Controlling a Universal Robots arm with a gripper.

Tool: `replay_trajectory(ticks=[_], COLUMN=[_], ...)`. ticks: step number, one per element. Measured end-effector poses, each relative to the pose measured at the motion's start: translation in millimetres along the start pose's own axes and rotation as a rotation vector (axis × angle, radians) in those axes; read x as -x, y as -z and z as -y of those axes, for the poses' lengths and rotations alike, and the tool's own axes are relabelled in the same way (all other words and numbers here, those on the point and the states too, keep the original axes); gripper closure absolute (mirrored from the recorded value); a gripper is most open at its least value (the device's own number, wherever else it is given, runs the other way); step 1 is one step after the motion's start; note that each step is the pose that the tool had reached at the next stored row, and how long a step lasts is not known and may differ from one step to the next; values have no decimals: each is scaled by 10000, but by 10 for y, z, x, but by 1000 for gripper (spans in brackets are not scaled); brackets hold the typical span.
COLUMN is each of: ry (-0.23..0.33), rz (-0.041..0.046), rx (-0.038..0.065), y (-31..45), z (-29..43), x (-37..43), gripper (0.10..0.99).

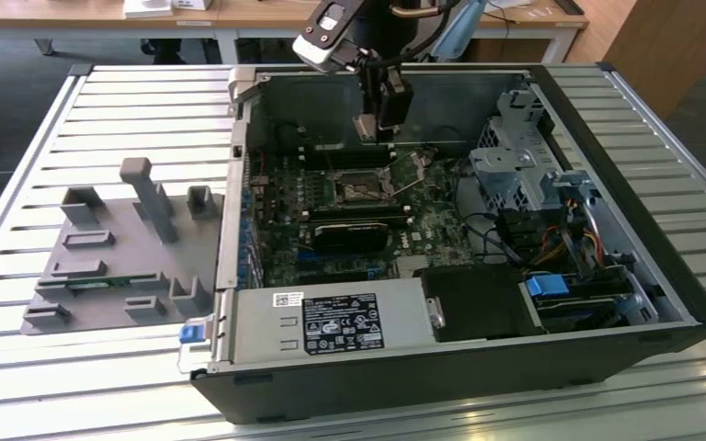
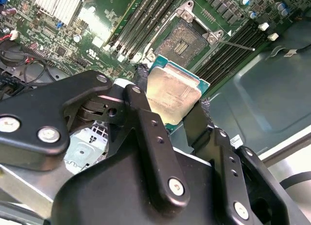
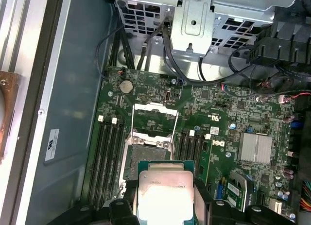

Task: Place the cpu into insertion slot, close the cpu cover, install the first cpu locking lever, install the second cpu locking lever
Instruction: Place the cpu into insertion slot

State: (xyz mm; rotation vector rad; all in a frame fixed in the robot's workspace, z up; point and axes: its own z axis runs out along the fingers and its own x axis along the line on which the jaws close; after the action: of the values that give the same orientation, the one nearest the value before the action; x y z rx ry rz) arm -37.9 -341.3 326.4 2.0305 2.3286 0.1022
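Second wrist view shows the gripper, fingers pinching the chip above the open socket (cover raised). Placement is in hand, and seating probably demands careful squaring.

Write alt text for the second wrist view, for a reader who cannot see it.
The black claw grips the cpu by its edges, holding it above the green motherboard. Beyond it, the insertion slot sits open and empty.
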Motion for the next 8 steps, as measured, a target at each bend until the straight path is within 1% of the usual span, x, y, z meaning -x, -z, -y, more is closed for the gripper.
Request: replay_trajectory(ticks=[3, 8], ry=[1, 0], rz=[7, 2], rx=[-5, -60], y=[-21, -61], z=[2, 2], x=[0, 1], gripper=[545, 545])
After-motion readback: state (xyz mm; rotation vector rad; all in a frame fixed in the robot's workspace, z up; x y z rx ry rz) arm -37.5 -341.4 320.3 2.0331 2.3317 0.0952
